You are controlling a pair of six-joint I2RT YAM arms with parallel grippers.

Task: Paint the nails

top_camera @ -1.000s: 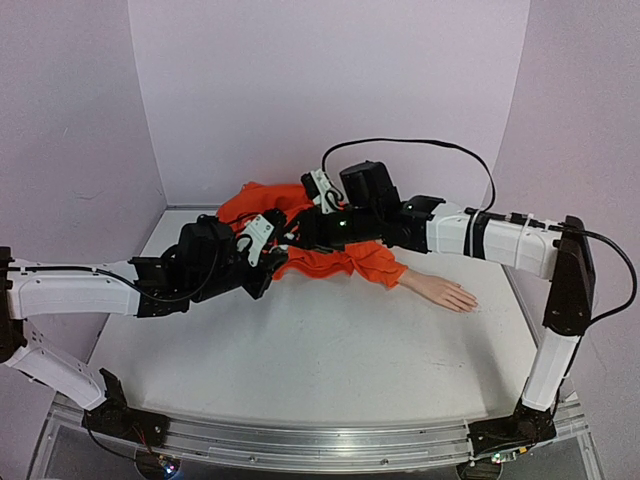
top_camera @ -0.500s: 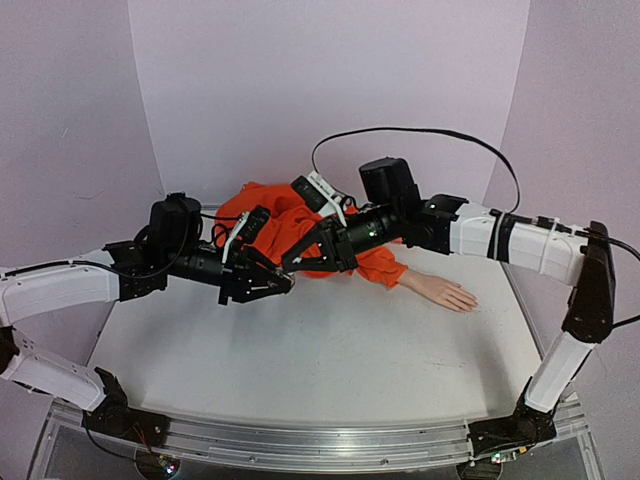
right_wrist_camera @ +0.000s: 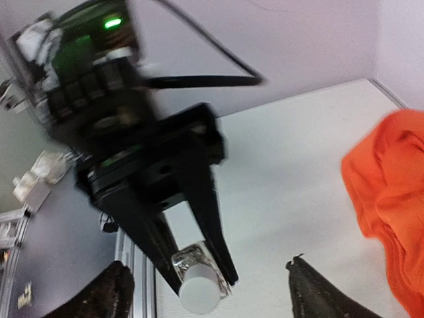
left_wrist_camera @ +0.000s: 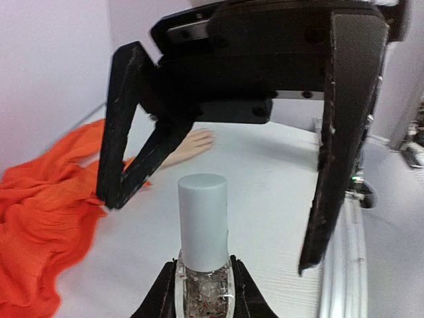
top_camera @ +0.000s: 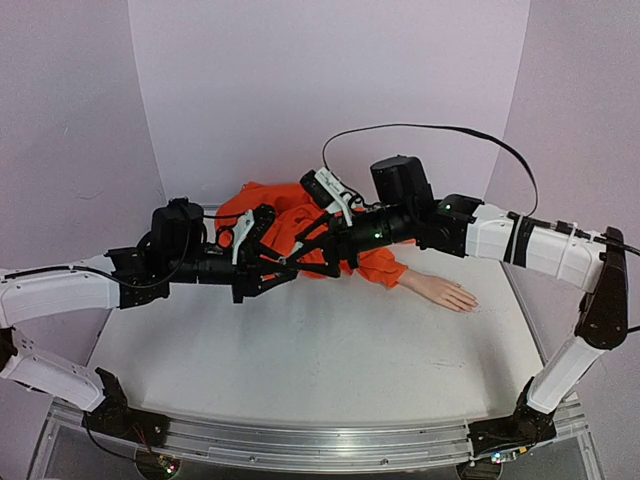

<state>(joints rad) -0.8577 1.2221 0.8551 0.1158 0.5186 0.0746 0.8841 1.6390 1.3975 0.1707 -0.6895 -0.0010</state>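
My left gripper [left_wrist_camera: 203,273] is shut on a small clear bottle [left_wrist_camera: 203,291] with a white cap [left_wrist_camera: 203,218], held above the table. My right gripper [left_wrist_camera: 209,232] faces it, open wide, one finger on each side of the cap and touching nothing. From above, the two grippers meet at the bottle [top_camera: 285,262], in front of the orange sleeve [top_camera: 375,265]. The pale mannequin hand [top_camera: 445,292] lies flat on the table at the right. The nails [top_camera: 470,303] at its fingertips are too small to make out. In the right wrist view the bottle [right_wrist_camera: 197,277] sits between the left fingers [right_wrist_camera: 212,225].
The white table [top_camera: 320,350] is walled in pale purple at the back and sides. An aluminium rail [top_camera: 320,445] runs along the near edge. Bunched orange cloth [top_camera: 270,205] lies at the back left. A black cable [top_camera: 430,130] arcs above the right arm.
Both arms have turned and shifted a little, their grippers still together. The right gripper, open half a second ago, is still open wide around the cap. The left still grips the bottle.
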